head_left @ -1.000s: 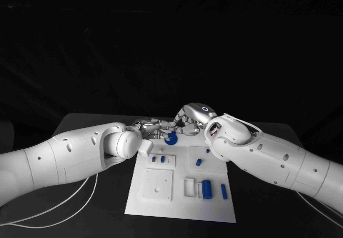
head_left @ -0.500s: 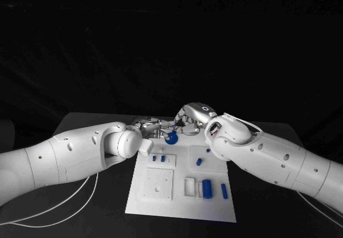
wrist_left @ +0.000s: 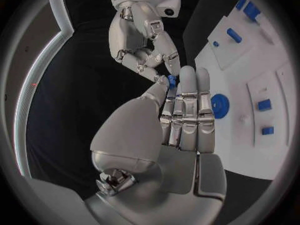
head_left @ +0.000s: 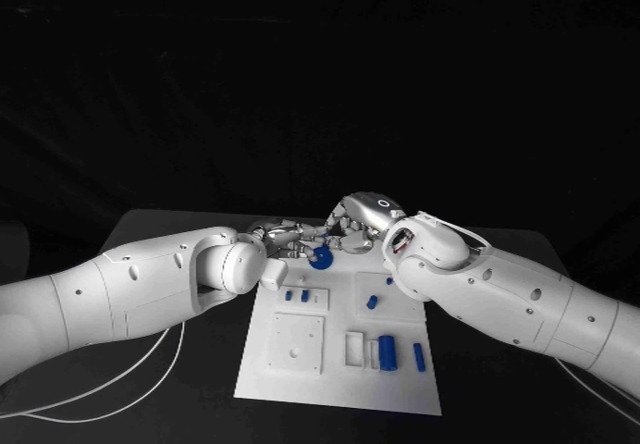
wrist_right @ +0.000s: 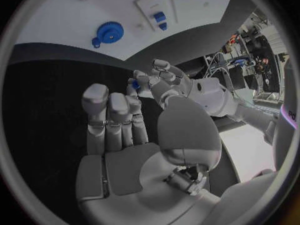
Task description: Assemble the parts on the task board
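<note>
Nothing has moved: both hands stay together beyond the board [head_left: 334, 370], left hand [head_left: 277, 238] and right hand [head_left: 350, 225] pinching one small blue part [wrist_left: 171, 80] near the gear [head_left: 319, 258].

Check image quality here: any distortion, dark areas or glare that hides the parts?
Head view: black surround, but the task board is evenly lit and its blue parts read clearly; the arms hide its far end. Left wrist view: fisheye bends the board's edges; the blue gear stays sharp. Right wrist view: same bending, bright room at the rim, no glare on the right hand.
</note>
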Motion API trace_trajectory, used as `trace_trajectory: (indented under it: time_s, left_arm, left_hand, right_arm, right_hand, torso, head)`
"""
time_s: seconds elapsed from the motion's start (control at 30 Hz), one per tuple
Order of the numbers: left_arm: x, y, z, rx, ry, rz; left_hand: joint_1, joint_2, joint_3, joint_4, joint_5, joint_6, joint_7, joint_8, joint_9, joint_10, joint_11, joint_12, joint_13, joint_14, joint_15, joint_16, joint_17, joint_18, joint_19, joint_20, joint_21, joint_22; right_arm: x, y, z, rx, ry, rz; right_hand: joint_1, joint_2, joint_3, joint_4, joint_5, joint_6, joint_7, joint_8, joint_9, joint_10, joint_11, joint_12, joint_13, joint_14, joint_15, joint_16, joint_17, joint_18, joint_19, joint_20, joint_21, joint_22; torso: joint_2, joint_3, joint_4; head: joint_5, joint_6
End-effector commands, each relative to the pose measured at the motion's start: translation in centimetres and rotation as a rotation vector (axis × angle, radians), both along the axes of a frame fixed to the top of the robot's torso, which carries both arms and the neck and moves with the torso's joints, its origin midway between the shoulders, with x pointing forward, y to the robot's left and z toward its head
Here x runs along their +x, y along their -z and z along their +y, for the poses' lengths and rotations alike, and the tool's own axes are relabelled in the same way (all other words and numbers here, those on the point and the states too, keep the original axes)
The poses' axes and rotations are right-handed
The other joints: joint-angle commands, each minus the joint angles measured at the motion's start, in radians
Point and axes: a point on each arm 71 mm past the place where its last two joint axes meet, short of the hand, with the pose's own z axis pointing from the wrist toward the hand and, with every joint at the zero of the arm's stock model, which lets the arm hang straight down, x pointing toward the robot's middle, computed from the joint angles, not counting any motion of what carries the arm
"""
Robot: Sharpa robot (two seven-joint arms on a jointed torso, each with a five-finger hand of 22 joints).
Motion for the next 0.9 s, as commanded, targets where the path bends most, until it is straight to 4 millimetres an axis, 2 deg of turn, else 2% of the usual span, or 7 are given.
trace_trajectory:
  time_s: [0.03, 0.27, 0.5, 0.63, 0.9]
  left_arm:
    - [-0.02, -0.13, -0.35, -0.001, 0.006, -0.003]
    - [-0.06, -0.12, -0.41, 0.003, 0.014, -0.004]
    - [-0.12, -0.15, -0.49, 0.001, 0.022, -0.005]
    - [-0.15, -0.18, -0.56, -0.003, 0.025, -0.007]
    - [-0.13, -0.26, -0.58, -0.013, 0.019, -0.016]
  left_hand:
    - [0.007, 0.009, 0.009, -0.005, -0.004, 0.009, -0.003, 0.003, 0.0, 0.008, 0.001, -0.005, -0.001, 0.002, -0.006, 0.005, 0.002, -0.001, -0.002, -0.009, 0.005, 0.004]
    - [0.027, 0.011, 0.024, -0.029, -0.004, 0.021, -0.003, 0.004, 0.0, 0.019, -0.003, -0.005, -0.001, 0.003, -0.01, 0.009, 0.005, 0.0, -0.004, -0.012, 0.012, 0.017]
    - [0.014, 0.016, 0.04, -0.057, -0.003, 0.024, -0.003, 0.003, 0.0, 0.021, -0.004, -0.005, -0.001, 0.001, -0.01, 0.017, 0.01, 0.004, -0.016, -0.011, 0.027, 0.056]
    - [0.015, 0.018, 0.045, -0.071, -0.003, 0.029, -0.003, 0.003, 0.0, 0.028, -0.005, -0.005, -0.001, 0.003, -0.012, 0.021, 0.013, 0.004, -0.017, -0.013, 0.031, 0.068]
    - [0.025, 0.028, 0.048, -0.099, -0.002, 0.052, -0.006, 0.005, 0.002, 0.048, -0.012, -0.004, -0.001, 0.006, -0.016, 0.032, 0.018, 0.005, -0.021, -0.017, 0.04, 0.099]
  right_arm:
    - [-0.13, 0.15, 0.34, -0.009, -0.012, 0.011]
    - [-0.11, 0.25, 0.46, -0.011, -0.011, 0.012]
    - [-0.05, 0.35, 0.45, -0.015, -0.007, 0.015]
    - [-0.04, 0.41, 0.47, -0.017, -0.006, 0.017]
    - [-0.01, 0.66, 0.53, -0.023, -0.003, 0.02]
  right_hand:
    - [0.01, -0.001, -0.002, -0.005, -0.005, -0.006, -0.001, 0.003, 0.001, -0.002, -0.006, -0.005, 0.001, 0.003, -0.005, -0.006, 0.001, 0.004, 0.041, -0.006, -0.004, 0.094]
    - [0.01, -0.001, -0.002, -0.005, -0.005, -0.006, -0.001, 0.003, 0.001, -0.002, -0.006, -0.005, 0.001, 0.003, -0.005, -0.006, 0.001, 0.004, 0.041, -0.006, -0.004, 0.094]
    - [0.009, -0.001, -0.002, -0.004, -0.007, -0.007, -0.001, 0.003, 0.001, -0.003, -0.006, -0.005, 0.0, 0.003, -0.004, -0.008, 0.001, 0.004, 0.041, -0.006, -0.007, 0.094]
    - [0.009, -0.001, -0.002, -0.005, -0.009, -0.006, -0.001, 0.003, 0.001, -0.003, -0.006, -0.006, 0.0, 0.003, -0.004, -0.008, 0.001, 0.004, 0.041, -0.006, -0.007, 0.094]
    - [0.012, 0.0, -0.001, -0.007, -0.013, -0.007, 0.0, 0.003, 0.001, -0.004, -0.005, -0.006, 0.0, 0.003, -0.004, -0.008, 0.001, 0.005, 0.041, -0.006, -0.008, 0.094]
  torso:
    - [0.0, -0.0006, 0.0002]
    - [0.0, -0.0005, 0.0004]
    - [0.0, -0.0013, -0.0004]
    - [0.0, 0.0004, -0.0004]
    - [0.0, 0.0004, -0.0001]
  head:
    - [0.0, 0.0]
    - [-0.001, -0.002]
    - [0.0, -0.002]
    - [0.0, -0.002]
    - [0.001, -0.003]
